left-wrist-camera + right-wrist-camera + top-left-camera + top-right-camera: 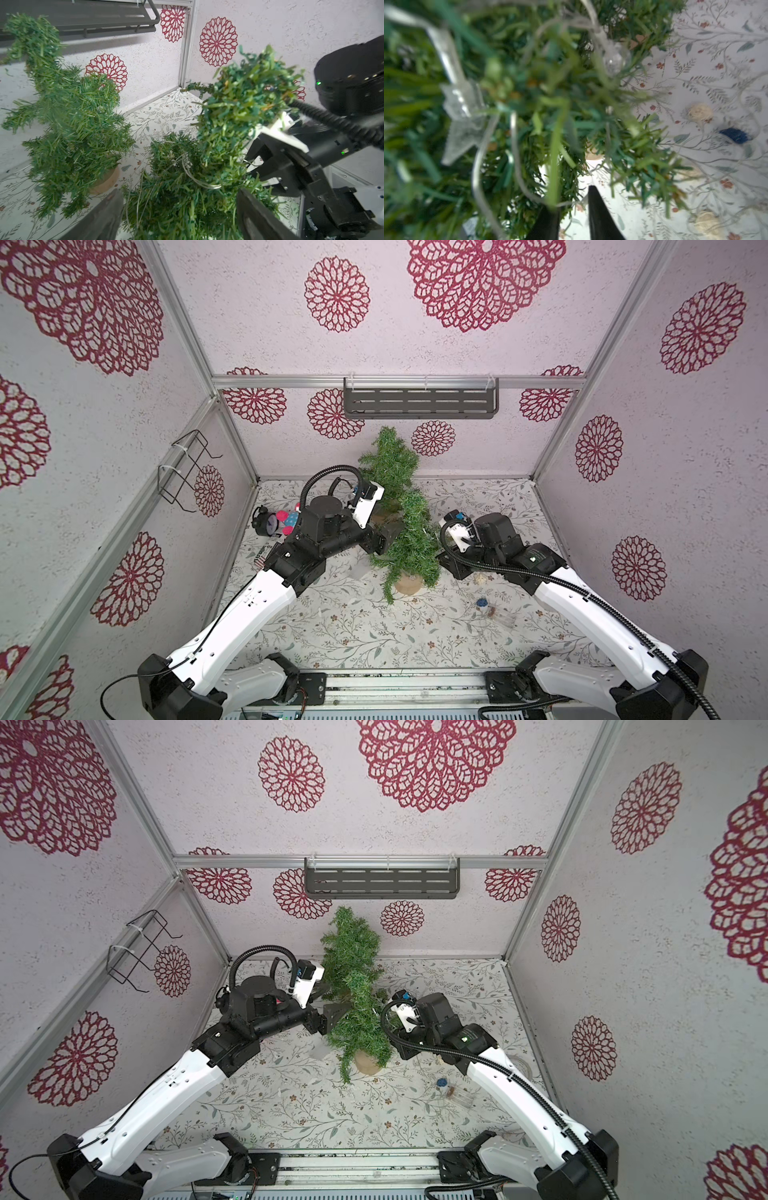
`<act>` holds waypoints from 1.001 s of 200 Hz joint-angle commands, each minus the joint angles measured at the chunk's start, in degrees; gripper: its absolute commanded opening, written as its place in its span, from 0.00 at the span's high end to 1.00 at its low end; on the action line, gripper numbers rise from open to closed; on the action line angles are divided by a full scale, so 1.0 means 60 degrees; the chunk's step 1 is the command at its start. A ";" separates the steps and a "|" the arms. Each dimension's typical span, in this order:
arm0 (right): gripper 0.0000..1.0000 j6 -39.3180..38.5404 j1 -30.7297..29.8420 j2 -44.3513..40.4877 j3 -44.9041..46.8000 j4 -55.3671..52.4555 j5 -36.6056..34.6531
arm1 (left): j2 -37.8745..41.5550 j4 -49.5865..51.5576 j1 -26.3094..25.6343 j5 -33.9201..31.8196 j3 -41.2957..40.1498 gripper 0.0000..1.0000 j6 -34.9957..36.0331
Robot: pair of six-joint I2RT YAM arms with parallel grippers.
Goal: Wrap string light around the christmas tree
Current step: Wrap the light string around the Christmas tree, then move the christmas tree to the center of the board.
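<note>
Centrally, the christmas tree point(411, 539) stands on its round wooden base point(409, 585) on the floral-covered table point(332, 630), between the two arms. A second tree point(388, 460) stands behind it, near the back wall. The string light point(209, 186) lies in the front tree's branches. The left wrist view shows pale wire loops hanging among the lower foliage. The right wrist view shows further strands with a clear star-shaped bulb point(463, 108) and a round bulb point(614, 60), both blurred by closeness. Left gripper point(178, 193): at the tree's left side, fingers spread wide, foliage and a wire strand between them, nothing pinched. Right gripper point(571, 199): at the tree's right side, low down, fingers parted with a clear gap. One wire strand crosses just by one fingertip point(550, 216); whether they touch cannot be told. A small blue object point(482, 603) lies on the table to the right of the tree.
</note>
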State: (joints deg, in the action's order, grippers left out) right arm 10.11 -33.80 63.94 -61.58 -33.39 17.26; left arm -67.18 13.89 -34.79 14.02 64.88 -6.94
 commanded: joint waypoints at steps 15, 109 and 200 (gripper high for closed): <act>0.43 0.0945 0.1072 -0.1216 -0.0049 0.1143 0.1372 | -0.0519 0.0084 -0.0447 -0.0494 0.0367 0.12 0.0079; 0.48 0.5374 0.2354 -0.1679 0.4220 0.5334 -0.0046 | -0.1484 -0.1109 -0.0863 -0.0663 0.0861 0.14 -0.0221; 0.47 0.8502 0.0035 0.3420 0.4724 0.9598 -0.1164 | -0.1735 -0.1283 -0.0956 -0.0635 0.0832 0.25 0.0228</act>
State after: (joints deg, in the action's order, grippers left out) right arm 55.72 -30.92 78.87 -29.23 14.85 11.90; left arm -77.19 7.88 -40.16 10.57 69.54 -6.87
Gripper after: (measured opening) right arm 0.502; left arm 0.782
